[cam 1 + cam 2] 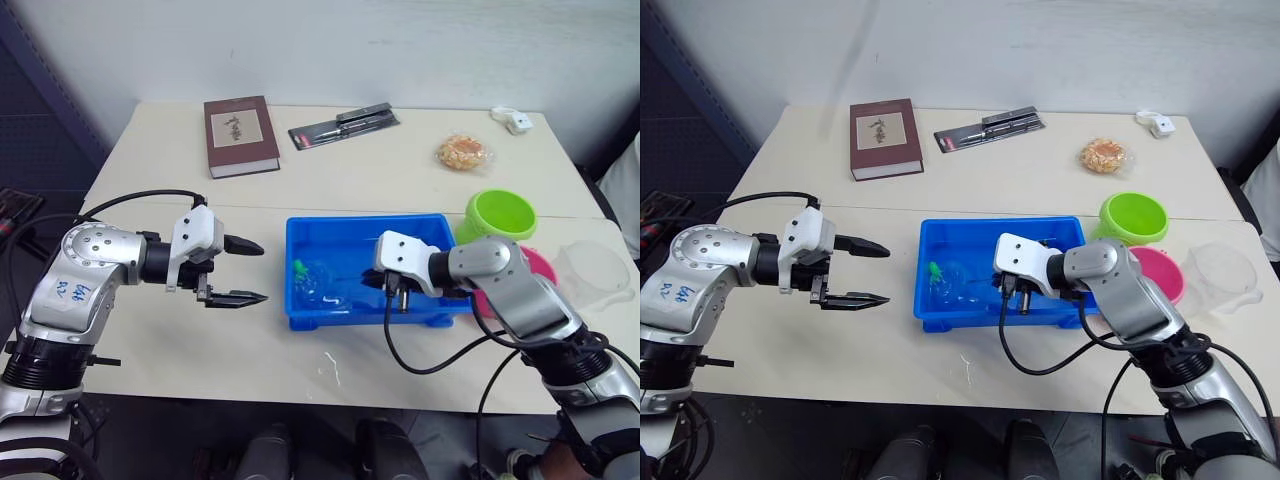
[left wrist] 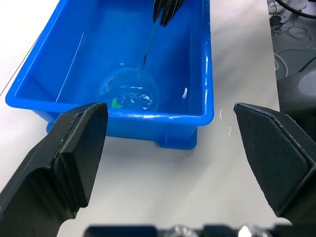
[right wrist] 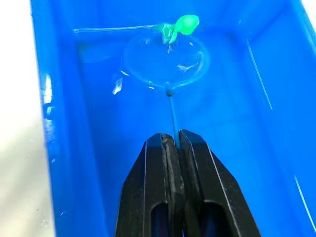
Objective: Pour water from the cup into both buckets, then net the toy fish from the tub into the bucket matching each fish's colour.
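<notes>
Gripping net [image 3: 165, 61] stick, right gripper [image 3: 173, 143] inside tub [image 1: 300, 232]; left gripper [image 1: 245, 272] wide, outside rim.

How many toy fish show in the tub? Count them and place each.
1: a green toy fish at the far rim of the net's hoop, in the blue tub. Water glare may hide others.

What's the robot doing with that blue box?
It is fishing. The right gripper is shut on the thin stick of the net, and the hoop is down inside the blue tub. A small green toy fish sits at the hoop's far edge. The left gripper hangs open beside the tub, holding nothing. The green bucket and pink bucket wait on the robot's right of the tub, with the clear cup next to them.
</notes>
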Motion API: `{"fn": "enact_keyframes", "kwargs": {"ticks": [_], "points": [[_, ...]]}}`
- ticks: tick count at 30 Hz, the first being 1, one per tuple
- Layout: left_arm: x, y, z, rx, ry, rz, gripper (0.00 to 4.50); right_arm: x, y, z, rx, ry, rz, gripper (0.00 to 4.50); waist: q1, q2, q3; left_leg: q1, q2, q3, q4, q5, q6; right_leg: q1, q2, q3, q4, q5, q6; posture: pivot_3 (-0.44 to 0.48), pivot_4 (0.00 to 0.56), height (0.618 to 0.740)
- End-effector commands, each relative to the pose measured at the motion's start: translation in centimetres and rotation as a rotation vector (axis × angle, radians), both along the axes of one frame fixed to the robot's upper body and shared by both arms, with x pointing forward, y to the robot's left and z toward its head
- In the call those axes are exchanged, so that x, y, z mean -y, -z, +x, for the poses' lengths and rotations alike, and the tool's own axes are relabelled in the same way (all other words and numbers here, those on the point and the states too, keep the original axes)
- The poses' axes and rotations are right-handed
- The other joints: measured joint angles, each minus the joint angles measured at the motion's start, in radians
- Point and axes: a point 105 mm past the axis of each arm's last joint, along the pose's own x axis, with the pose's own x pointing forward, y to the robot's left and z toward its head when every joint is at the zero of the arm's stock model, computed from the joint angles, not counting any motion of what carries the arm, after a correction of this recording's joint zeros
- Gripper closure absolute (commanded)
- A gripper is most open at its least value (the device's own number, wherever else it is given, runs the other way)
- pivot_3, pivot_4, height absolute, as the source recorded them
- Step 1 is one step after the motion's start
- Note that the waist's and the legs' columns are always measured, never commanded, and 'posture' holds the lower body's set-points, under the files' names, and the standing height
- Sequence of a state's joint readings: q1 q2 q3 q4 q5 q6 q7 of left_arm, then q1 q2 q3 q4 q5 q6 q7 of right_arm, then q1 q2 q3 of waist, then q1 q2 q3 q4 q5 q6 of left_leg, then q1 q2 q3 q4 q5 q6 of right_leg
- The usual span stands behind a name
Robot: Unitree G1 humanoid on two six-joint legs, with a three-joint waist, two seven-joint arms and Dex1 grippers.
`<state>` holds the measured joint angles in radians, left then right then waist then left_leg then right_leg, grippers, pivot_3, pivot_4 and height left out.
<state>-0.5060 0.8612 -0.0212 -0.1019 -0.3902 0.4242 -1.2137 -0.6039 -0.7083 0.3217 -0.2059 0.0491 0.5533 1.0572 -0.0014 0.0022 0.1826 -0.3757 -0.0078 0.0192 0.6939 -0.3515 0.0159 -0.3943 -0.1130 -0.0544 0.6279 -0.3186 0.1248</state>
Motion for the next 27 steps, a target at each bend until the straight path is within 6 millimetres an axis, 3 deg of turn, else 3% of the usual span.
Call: {"fn": "enact_keyframes", "kwargs": {"ticks": [1,7,14,22,27], "points": [[0.1,-0.5,0.1,0.030,-0.002,-0.018,0.11,1.3,-1.8,-0.5,0.050,0.000,0.034,4.50,0.001,0.000,0.000,0.000,0.000,0.000,0.000,0.000,0.000,0.000,0.000,0.000,0.000,0.000,0.000,0.000,0.150,0.738],[0.2,-0.6,0.2,0.030,-0.013,-0.052,0.11,2.9,-2.1,-1.1,0.038,0.052,0.086,4.50,-0.001,0.000,0.000,0.000,0.000,0.000,0.000,0.000,0.000,0.000,0.000,0.000,0.000,0.000,0.000,0.000,0.150,0.738],[-0.1,-0.5,0.5,0.034,-0.023,-0.041,0.11,4.6,-1.3,-1.2,0.018,0.124,-0.008,4.50,0.000,0.000,0.000,0.000,0.000,0.000,0.000,0.000,0.000,0.000,0.000,0.000,0.000,0.000,0.000,0.000,0.150,0.738],[-0.1,-0.6,0.9,0.037,-0.010,-0.029,0.11,4.2,-0.2,1.2,0.036,0.159,-0.153,4.50,-0.002,0.000,0.000,0.000,0.000,0.000,0.000,0.000,0.000,0.000,0.000,0.001,0.000,0.000,0.000,0.000,0.150,0.738],[0.0,-0.6,0.8,0.036,-0.006,-0.028,0.11,1.2,0.2,1.7,0.031,0.103,-0.123,4.50,-0.003,0.000,0.000,0.000,0.000,0.000,0.000,0.000,0.000,0.000,0.000,0.000,0.000,0.000,0.000,0.000,0.150,0.738]]}}
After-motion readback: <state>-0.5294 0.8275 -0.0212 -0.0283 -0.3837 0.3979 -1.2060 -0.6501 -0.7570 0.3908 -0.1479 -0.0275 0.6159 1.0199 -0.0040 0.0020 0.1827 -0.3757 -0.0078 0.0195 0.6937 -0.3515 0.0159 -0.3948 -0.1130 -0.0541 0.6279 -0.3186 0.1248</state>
